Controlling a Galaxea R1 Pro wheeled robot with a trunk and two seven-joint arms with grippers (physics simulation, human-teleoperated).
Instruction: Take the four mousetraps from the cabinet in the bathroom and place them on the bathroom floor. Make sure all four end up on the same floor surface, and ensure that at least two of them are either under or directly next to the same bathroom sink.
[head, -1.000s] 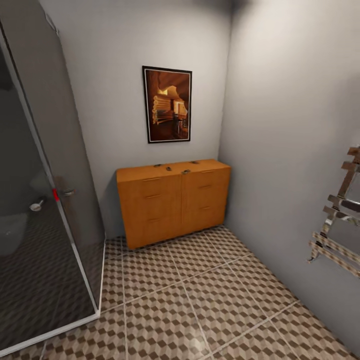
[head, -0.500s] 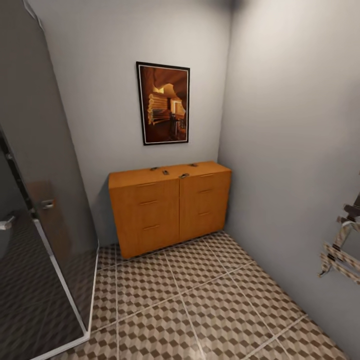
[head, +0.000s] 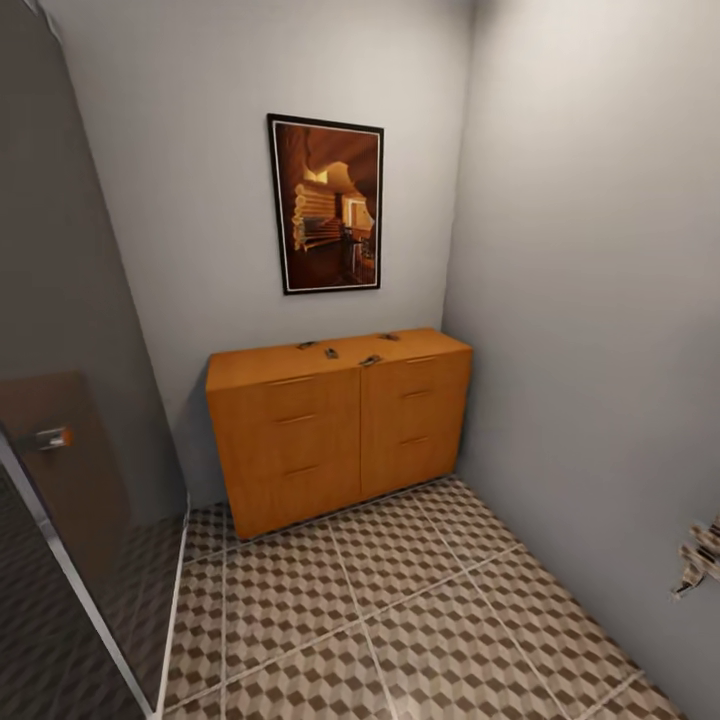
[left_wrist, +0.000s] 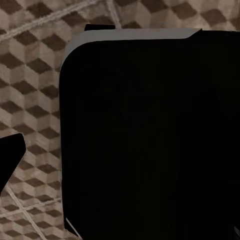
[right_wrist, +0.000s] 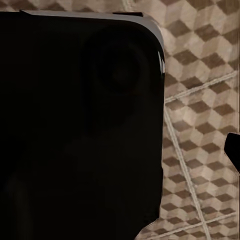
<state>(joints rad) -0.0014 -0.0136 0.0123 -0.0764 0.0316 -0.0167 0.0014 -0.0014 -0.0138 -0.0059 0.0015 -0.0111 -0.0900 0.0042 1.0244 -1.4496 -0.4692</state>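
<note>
The orange-brown cabinet (head: 335, 435) stands against the far wall in the room's right corner, with all its drawers shut. Several tiny dark mousetraps lie on its flat top: one near the back (head: 307, 345), one beside it (head: 331, 353), one at the front edge (head: 370, 360) and one toward the right (head: 388, 336). Cube-patterned bathroom floor (head: 400, 610) stretches from me to the cabinet. The sink is out of view. In each wrist view a black part of my own body fills most of the picture above the tiles, with a dark fingertip (left_wrist: 9, 160) (right_wrist: 233, 150) at the edge.
A glass shower enclosure (head: 60, 500) with a metal frame runs along the left. A framed picture (head: 325, 205) hangs above the cabinet. A grey wall closes the right side, with the tip of a chrome towel rail (head: 700, 562) on it.
The camera has moved forward and turned, so the cabinet looks bigger. The shower glass has slid toward the left edge and the towel rail nearly out at the right. Nothing on the cabinet has moved.
</note>
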